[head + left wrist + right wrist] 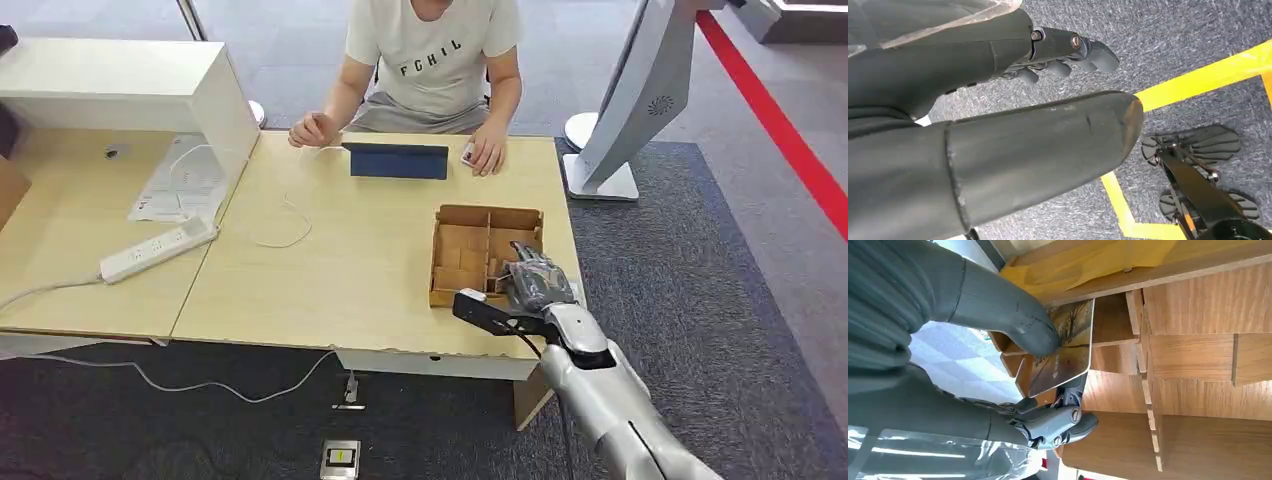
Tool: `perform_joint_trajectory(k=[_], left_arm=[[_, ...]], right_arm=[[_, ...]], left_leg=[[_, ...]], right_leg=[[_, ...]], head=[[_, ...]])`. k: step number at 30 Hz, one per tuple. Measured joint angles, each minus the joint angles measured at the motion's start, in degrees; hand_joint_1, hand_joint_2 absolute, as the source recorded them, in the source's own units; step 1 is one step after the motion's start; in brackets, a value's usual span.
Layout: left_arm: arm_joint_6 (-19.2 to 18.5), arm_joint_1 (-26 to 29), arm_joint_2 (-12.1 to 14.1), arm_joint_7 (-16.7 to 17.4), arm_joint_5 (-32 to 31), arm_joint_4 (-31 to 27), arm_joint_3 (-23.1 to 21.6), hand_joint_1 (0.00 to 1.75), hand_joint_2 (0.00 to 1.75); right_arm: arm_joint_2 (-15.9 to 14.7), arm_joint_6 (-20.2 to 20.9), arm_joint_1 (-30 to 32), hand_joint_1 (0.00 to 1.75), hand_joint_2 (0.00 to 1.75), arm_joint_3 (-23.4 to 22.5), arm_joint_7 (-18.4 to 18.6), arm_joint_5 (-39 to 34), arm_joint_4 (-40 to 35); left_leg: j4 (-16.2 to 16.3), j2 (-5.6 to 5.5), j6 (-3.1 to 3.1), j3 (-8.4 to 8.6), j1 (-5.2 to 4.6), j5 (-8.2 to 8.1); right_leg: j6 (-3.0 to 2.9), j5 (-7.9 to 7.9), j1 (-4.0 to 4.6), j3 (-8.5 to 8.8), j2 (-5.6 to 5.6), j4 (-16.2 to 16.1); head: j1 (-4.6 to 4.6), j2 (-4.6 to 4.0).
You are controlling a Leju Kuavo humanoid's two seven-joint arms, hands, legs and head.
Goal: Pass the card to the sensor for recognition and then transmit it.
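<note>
Right hand (533, 280) over the near right compartments of the wooden tray (452, 215), at the right end of the table (330, 270). In the right wrist view, card (1064, 352) pinched between thumb (1018, 325) and darker fingers (1068, 415), thumb pressed on its picture face, card partly inside a compartment, its long edge close to a wooden divider. Left hand (1058, 55) hanging over the carpet, fingers open, holding nothing.

Across the table, a person (432, 60) sitting, with a dark flat device (398, 160) standing in front; probably the sensor, but hard to say for sure.

Risks from here, as judgement only: grip on one end of the card only, so possible slip or rotation when lifted. Card edge may catch on the divider if pulled at an angle, dragging the light tray or bending the card. Long way to the device across the table; possible drop on that path.
</note>
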Motion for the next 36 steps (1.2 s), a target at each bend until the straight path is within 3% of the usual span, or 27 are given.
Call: perform_joint_trajectory(k=[9,19,24,29,36], left_arm=[[0.33,0.02,0.00,-0.02,0.77,0.00,-0.07,0.00,0.00],[0.07,0.03,-0.07,-1.66,0.37,0.00,-0.09,0.00,0.00],[-0.04,0.00,-0.04,-1.92,-0.48,0.00,-0.20,0.00,0.00],[-0.20,-0.01,-0.04,-2.80,-1.77,0.00,-0.50,0.00,0.00],[-0.35,-0.22,-0.07,-3.23,-2.89,0.00,-1.44,0.00,0.00]], right_arm=[[-0.18,-1.44,-0.64,1.75,1.75,-0.07,-3.17,-1.82,-2.47],[-0.68,5.03,-7.46,1.75,1.75,-0.11,-6.40,-5.77,-15.61],[-0.48,6.36,-9.75,1.75,1.75,0.02,-6.49,-6.01,-19.85],[0.20,2.84,-14.12,1.75,1.75,0.52,-7.96,-3.91,-18.20],[4.07,-0.48,-22.70,1.75,1.75,2.14,-7.10,1.49,-6.59]], left_leg=[[0.01,0.00,-0.02,0.00,-0.01,0.02],[0.01,0.00,-0.07,0.01,0.01,0.06],[0.00,0.01,-0.08,0.00,0.01,0.06],[0.00,0.01,-0.08,-0.02,0.00,0.06],[0.00,-0.02,-0.09,-0.03,0.03,0.07]], right_leg=[[-0.02,0.05,-0.01,0.01,0.01,0.05],[-0.03,0.05,0.00,-0.01,0.01,0.07],[-0.04,0.05,0.00,-0.01,0.01,0.07],[-0.04,0.05,0.00,-0.02,0.01,0.07],[-0.05,0.05,0.02,-0.02,0.01,0.11]], head=[[-0.02,0.00],[0.00,0.00],[0.00,0.00],[0.00,0.00],[-0.02,0.00]])
